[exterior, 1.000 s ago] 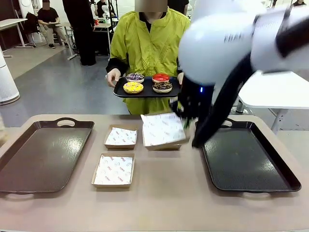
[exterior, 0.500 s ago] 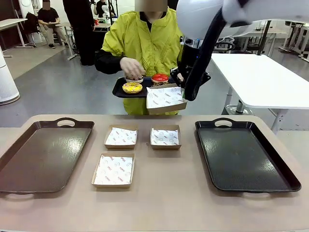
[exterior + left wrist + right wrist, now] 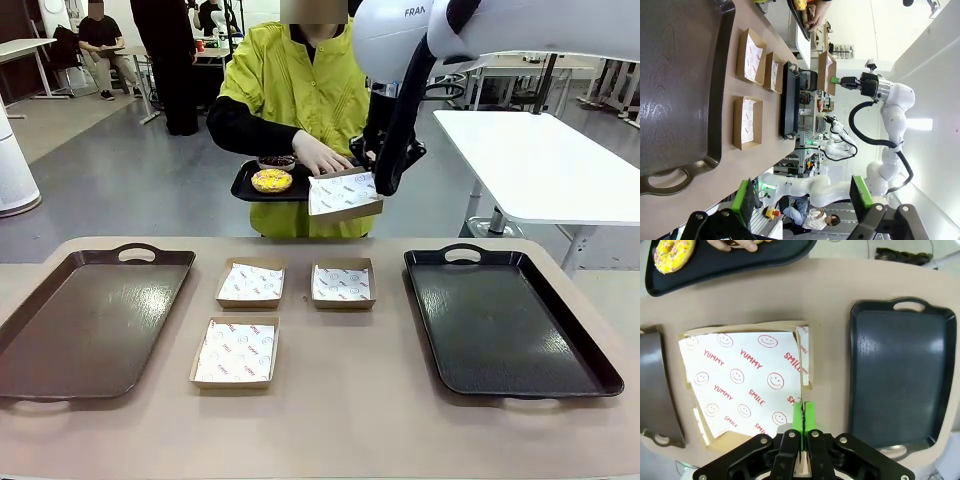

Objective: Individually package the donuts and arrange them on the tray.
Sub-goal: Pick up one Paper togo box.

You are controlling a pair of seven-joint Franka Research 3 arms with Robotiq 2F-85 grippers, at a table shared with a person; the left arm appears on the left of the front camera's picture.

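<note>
The yellow donut (image 3: 272, 181) sits at the near edge of the person's tray (image 3: 243, 184), held in the air at the far side of the tabletop (image 3: 350, 420), and a sprinkled dark donut (image 3: 278, 161) lies just behind it. The person's hand (image 3: 320, 158) is down on that tray's right part (what lies under the fingers is hidden). Right beside it hangs the box (image 3: 740, 385), paper-lined with red smiley print, tilted and off the tabletop. The right gripper (image 3: 802, 412) has it, green pads pinched tight on the box's edge. Down on the tabletop, three more lined boxes (image 3: 250, 284) wait in the middle, two in the far row and one nearer, between the left tray (image 3: 85, 320) and the right tray (image 3: 510, 325). The left gripper (image 3: 804, 192) is held off to the side, pointing nearly level, its fingers spread wide with nothing between them.
</note>
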